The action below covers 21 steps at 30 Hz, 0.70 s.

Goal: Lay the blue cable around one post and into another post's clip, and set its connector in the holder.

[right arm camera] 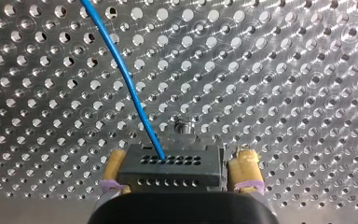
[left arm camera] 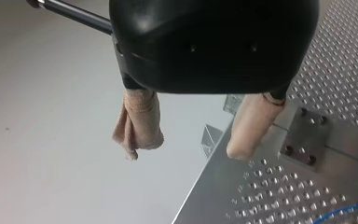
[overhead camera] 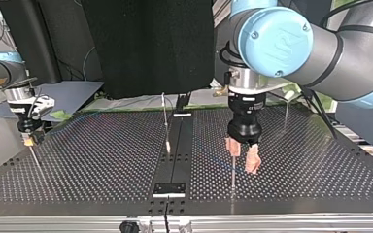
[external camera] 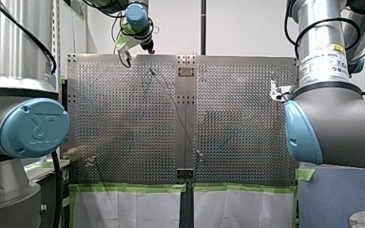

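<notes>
Connector (right arm camera: 170,168) in right jaws, thin posts (overhead camera: 165,121) around

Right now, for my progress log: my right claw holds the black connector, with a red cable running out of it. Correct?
Not quite: the cable is blue, not red, per the right wrist view. My right claw does hold the black connector.

Front: in front of the perforated table (external camera: 133,123), looking across it.
Top: above the table's edge, looking down across it.
Wrists: close over the table.
Shared: front and top, the table.
</notes>
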### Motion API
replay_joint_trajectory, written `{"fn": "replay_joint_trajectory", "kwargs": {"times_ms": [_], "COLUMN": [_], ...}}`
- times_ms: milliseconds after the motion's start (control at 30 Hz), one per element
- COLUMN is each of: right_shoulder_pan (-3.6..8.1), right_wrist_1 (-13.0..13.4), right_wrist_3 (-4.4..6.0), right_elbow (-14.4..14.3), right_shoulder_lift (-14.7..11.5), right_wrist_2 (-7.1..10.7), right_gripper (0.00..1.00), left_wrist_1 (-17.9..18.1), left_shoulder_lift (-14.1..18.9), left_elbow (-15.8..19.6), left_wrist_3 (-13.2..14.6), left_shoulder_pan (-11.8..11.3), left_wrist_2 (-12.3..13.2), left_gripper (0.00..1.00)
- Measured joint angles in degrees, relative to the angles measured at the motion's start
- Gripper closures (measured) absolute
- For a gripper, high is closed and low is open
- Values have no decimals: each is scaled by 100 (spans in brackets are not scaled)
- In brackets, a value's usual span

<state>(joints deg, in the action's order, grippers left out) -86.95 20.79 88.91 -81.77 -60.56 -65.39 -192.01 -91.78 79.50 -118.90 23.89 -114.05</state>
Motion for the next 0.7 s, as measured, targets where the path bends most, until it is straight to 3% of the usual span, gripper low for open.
{"fn": "replay_joint_trajectory", "kwargs": {"times_ms": [333, 700], "right_shoulder_pan": [0, 0], "right_wrist_1": [0, 0], "right_wrist_3": [0, 0], "right_elbow": [0, 0], "right_shoulder_lift": [0, 0], "right_wrist_2": [0, 0], "right_gripper": [13, 13], "left_wrist_1": [-437, -1010], "left_shoulder_lift": [-41, -43], "left_elbow": [-83, -82], "left_wrist_3": [435, 1010], "left_shoulder_pan": [98, 169], "left_wrist_2": [-364, -270], "left_gripper": [0, 0]}}
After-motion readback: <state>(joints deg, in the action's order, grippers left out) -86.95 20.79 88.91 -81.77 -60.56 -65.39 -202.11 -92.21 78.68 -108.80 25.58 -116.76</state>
